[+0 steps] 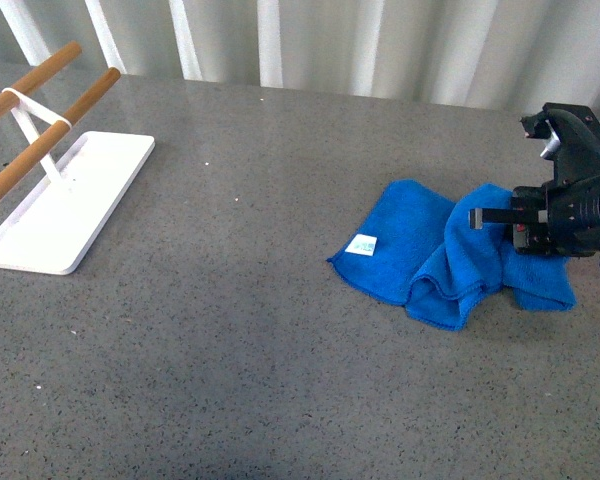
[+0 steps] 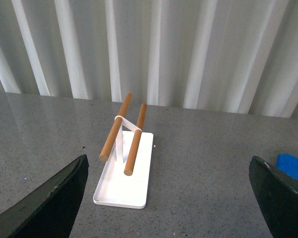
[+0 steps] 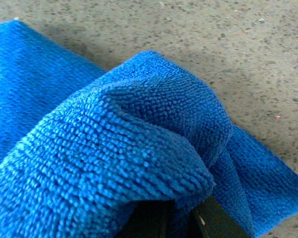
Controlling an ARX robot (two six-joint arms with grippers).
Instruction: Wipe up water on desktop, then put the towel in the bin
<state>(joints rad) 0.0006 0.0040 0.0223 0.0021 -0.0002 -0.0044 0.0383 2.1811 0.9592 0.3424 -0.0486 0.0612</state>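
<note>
I'm holding the right gripper (image 1: 490, 220) clenched on a raised fold of the towel (image 1: 420, 250). The towel is lying on the desktop (image 1: 280, 330) right of centre, trailing leftward from the jaws. The left gripper (image 2: 168, 198) is hanging released, well apart, facing the tray (image 2: 114, 191). The bin isn't showing.

Grey desktop (image 1: 230, 350): towel (image 1: 410, 235), tray (image 1: 80, 205)

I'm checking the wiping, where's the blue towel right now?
In the front view the towel lies bunched on the desktop at the right side, a raised fold in the right gripper, far from the white tray.
</note>
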